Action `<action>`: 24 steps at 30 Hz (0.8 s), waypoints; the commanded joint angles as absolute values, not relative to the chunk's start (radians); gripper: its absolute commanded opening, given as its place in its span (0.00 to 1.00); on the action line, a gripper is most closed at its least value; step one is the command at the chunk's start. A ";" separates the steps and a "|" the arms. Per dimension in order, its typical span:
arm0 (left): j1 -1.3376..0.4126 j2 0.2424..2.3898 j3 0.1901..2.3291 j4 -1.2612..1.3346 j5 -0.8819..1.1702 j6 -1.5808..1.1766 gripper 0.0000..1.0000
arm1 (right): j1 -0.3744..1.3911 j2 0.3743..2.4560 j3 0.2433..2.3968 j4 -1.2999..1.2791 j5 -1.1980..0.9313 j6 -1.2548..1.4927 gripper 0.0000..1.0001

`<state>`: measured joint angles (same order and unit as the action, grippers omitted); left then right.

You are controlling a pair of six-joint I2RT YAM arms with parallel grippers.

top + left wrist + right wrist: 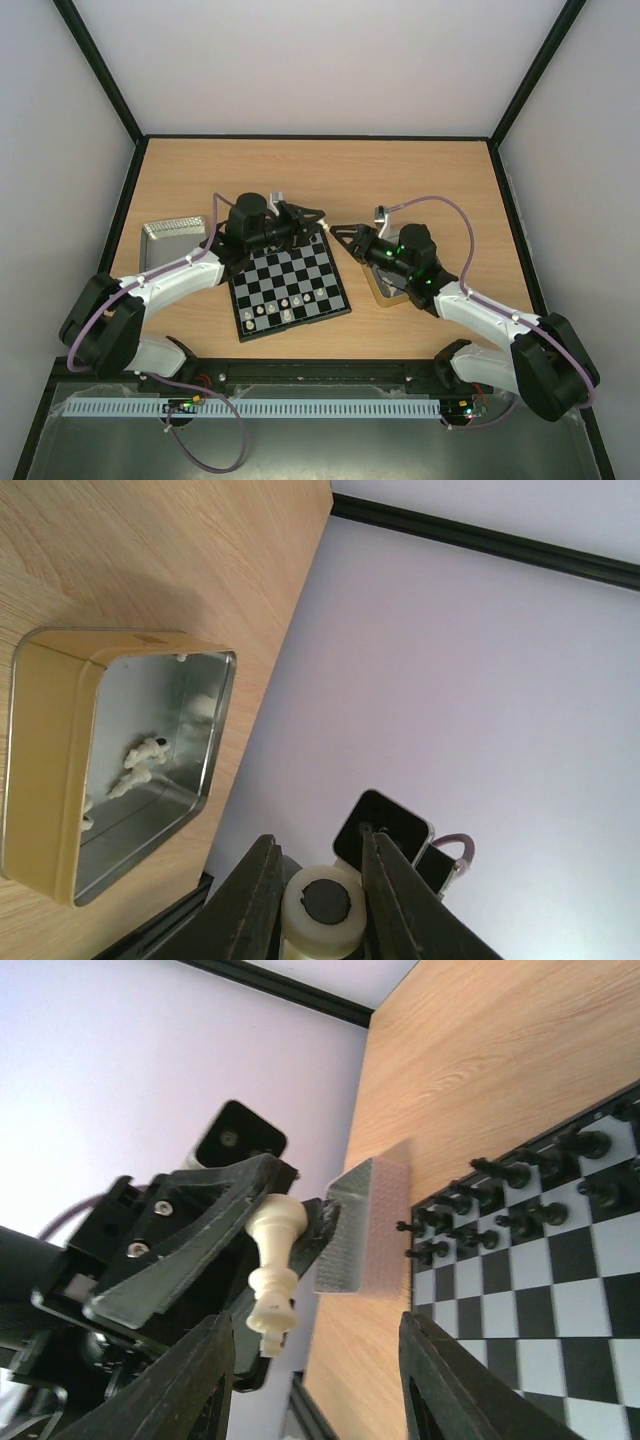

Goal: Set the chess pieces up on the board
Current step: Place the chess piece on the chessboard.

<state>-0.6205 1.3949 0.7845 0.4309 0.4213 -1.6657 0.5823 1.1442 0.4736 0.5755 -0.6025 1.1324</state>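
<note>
The left gripper [303, 214] is clamped on a white chess piece [272, 1270] at the board's [290, 285] 12 o'clock edge. The right gripper [312, 1335], jaws apart and empty, faces it from 2 o'clock. Black pieces [500, 1200] line that edge, and white pieces [275, 310] stand at 6 o'clock.

The board [560, 1290] is checkered black and silver-grey inside a thin black border. Some chess pieces [510, 1173] on it are black, others cream-white. The piece [272, 1270] in the black left hand [298, 1215] is cream too. The counter [420, 180] shows pale wood grain. One tray [45, 770] is gold outside and silver within; a second tray [172, 232] is silver.
</note>
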 commanded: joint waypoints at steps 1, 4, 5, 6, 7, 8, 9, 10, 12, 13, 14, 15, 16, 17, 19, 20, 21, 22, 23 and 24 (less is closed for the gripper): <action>-0.617 1.392 0.798 0.470 0.393 -1.723 0.12 | 0.589 1.141 0.452 0.730 -0.612 1.228 0.43; -0.624 1.387 0.800 0.461 0.379 -1.722 0.12 | 0.590 1.157 0.450 0.778 -0.616 1.273 0.41; -0.625 1.387 0.798 0.461 0.379 -1.725 0.12 | 0.592 1.163 0.452 0.785 -0.615 1.284 0.40; -0.626 1.389 0.799 0.465 0.379 -1.727 0.12 | 0.593 1.170 0.455 0.788 -0.614 1.295 0.39; -0.627 1.390 0.796 0.469 0.381 -1.730 0.12 | 0.594 1.176 0.458 0.792 -0.615 1.305 0.39; -0.626 1.391 0.795 0.473 0.382 -1.734 0.12 | 0.595 1.182 0.463 0.793 -0.615 1.308 0.38; -0.626 1.392 0.796 0.476 0.382 -1.736 0.12 | 0.597 1.189 0.466 0.795 -0.616 1.311 0.37; -0.626 1.395 0.796 0.480 0.383 -1.736 0.12 | 0.600 1.196 0.472 0.795 -0.616 1.314 0.36; -0.627 1.397 0.795 0.486 0.387 -1.741 0.12 | 0.606 1.207 0.480 0.793 -0.616 1.315 0.35; -0.627 1.398 0.795 0.488 0.389 -1.742 0.12 | 0.608 1.214 0.485 0.795 -0.617 1.316 0.34; -0.628 1.400 0.795 0.489 0.391 -1.744 0.12 | 0.613 1.219 0.489 0.797 -0.615 1.317 0.33; -0.629 1.400 0.793 0.491 0.392 -1.746 0.12 | 0.614 1.224 0.494 0.795 -0.615 1.318 0.31; -0.630 1.398 0.789 0.491 0.393 -1.747 0.12 | 0.615 1.229 0.498 0.796 -0.615 1.318 0.29; -0.633 1.397 0.786 0.492 0.392 -1.750 0.12 | 0.616 1.233 0.505 0.796 -0.615 1.318 0.27; -0.639 1.397 0.778 0.498 0.395 -1.759 0.12 | 0.616 1.240 0.517 0.790 -0.615 1.317 0.21; -0.640 1.396 0.772 0.504 0.398 -1.764 0.12 | 0.617 1.240 0.525 0.783 -0.613 1.314 0.18; -0.641 1.396 0.768 0.510 0.401 -1.770 0.12 | 0.617 1.239 0.532 0.773 -0.610 1.309 0.15; -0.642 1.396 0.765 0.511 0.404 -1.771 0.12 | 0.617 1.236 0.540 0.757 -0.608 1.305 0.13; -0.643 1.395 0.762 0.511 0.405 -1.774 0.12 | 0.617 1.233 0.547 0.737 -0.604 1.299 0.10; -0.643 1.393 0.760 0.511 0.405 -1.774 0.12 | 0.617 1.229 0.551 0.723 -0.600 1.293 0.07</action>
